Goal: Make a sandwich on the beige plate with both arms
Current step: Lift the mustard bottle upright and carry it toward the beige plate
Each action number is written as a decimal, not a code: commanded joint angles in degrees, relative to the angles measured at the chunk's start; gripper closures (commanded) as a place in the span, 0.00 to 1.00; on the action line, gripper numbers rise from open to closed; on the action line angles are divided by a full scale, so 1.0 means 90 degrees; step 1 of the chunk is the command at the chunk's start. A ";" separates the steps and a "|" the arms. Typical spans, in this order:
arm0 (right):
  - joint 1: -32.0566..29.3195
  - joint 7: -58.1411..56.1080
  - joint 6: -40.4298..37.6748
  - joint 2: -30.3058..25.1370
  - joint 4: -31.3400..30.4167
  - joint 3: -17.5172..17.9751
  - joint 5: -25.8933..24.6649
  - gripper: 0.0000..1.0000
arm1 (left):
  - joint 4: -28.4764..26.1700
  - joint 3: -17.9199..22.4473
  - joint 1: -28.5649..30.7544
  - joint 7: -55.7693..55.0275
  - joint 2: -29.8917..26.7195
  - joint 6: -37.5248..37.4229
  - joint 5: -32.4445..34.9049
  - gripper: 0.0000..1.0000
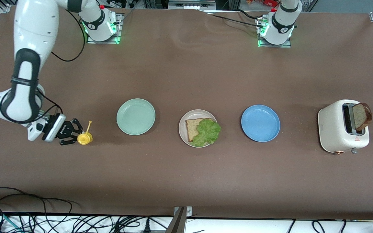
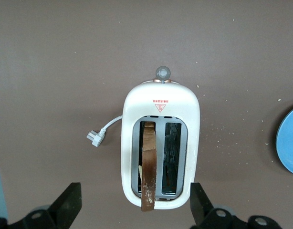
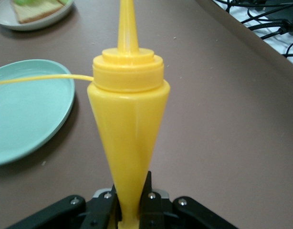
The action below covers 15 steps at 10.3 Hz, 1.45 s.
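While the right gripper (image 1: 76,135) squeezes tight around the bottom of a yellow squeeze bottle (image 1: 84,138) at the right arm's end of the table, the half-made sandwich (image 1: 202,130) sits on the beige plate (image 1: 184,134), well apart from that hand, past the mint-green plate (image 1: 136,116). So far it is one bread slice with a ruffled lettuce leaf (image 1: 207,131) on top. The bottle looks light and soft, so I think a hard pinch could squirt it. The left gripper (image 2: 136,210) hangs wide open right over the toaster (image 2: 160,143), and a second bread slice (image 2: 148,171) stands up in a slot just under it. That slice looks light and crumbly. I would pinch its top crust gently, flat sides between the fingers.
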 commanded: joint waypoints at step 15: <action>0.4412 0.9554 -0.0798 0.0178 0.1853 -0.0159 -0.9451 1.00 | -0.0035 -0.0027 -0.0005 -0.0015 -0.0053 -0.0023 0.0117 0.00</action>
